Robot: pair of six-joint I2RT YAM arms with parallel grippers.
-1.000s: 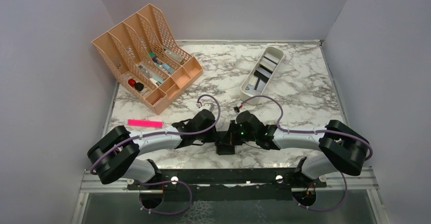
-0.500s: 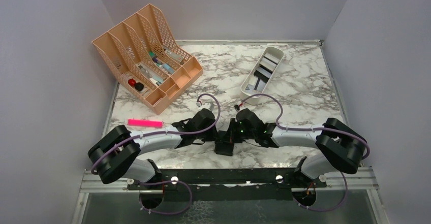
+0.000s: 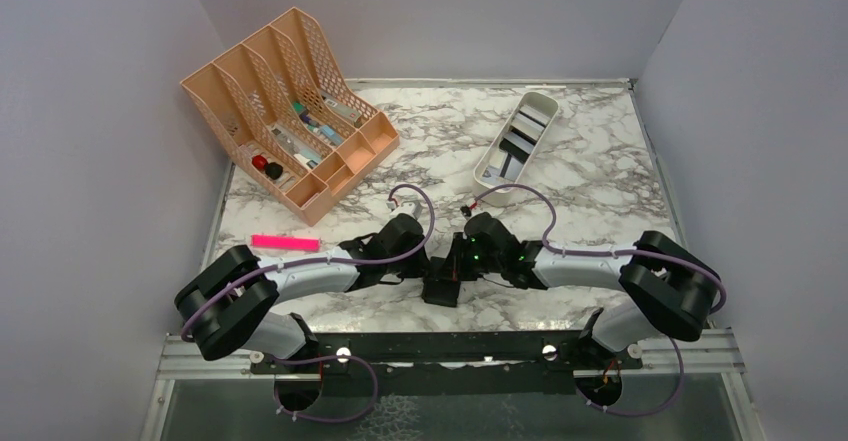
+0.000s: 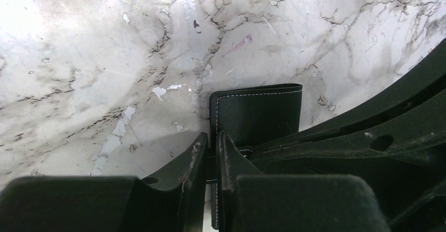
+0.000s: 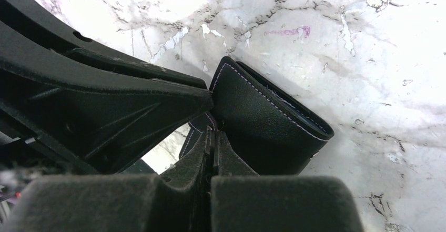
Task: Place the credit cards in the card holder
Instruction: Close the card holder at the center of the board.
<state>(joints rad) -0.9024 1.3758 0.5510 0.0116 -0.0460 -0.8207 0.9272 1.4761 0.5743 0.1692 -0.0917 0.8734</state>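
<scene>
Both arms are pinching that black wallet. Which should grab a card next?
Probably the right arm: the white tray holding the credit cards lies on its side, and the left fingers can hold the card holder.

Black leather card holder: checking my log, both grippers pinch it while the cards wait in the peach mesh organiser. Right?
No: the top external view shows the thin grey and dark plastic cards in the white oblong tray; the rest holds.

A white marble-patterned tabletop [image 3: 420, 151] holds a peach plastic lattice-walled desk organiser [image 3: 318, 41] at ten o'clock, with small items in its compartments. A white oblong plastic tray [image 3: 541, 102] lies at one o'clock. A bright pink marker [image 3: 285, 243] lies at eight o'clock.
</scene>
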